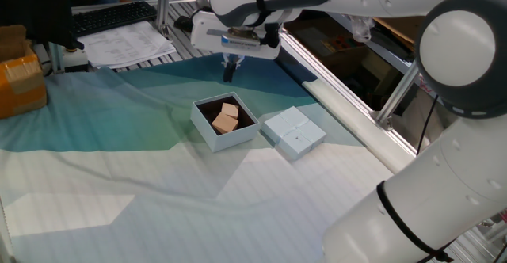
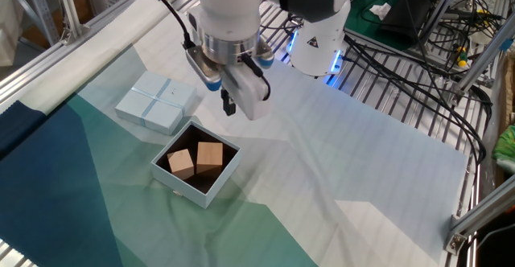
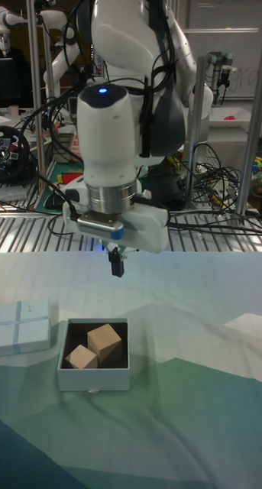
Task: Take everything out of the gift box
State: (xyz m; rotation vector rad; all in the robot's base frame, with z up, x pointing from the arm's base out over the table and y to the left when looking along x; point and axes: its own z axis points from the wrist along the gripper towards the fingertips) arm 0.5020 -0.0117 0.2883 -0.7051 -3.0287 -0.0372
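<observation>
Inside gift box: both wooden cubes untouched, none removed. Above, gripper hovering empty, fingers pressed together.

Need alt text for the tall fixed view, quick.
The gripper hangs shut and empty above the open gift box, which holds two wooden cubes. The pale-blue lid lies left of it on the cloth.

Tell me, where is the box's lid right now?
The lid lies flat on the cloth right beside the open gift box, which holds two wooden cubes. In the tall fixed view it sits at the left edge.
</observation>
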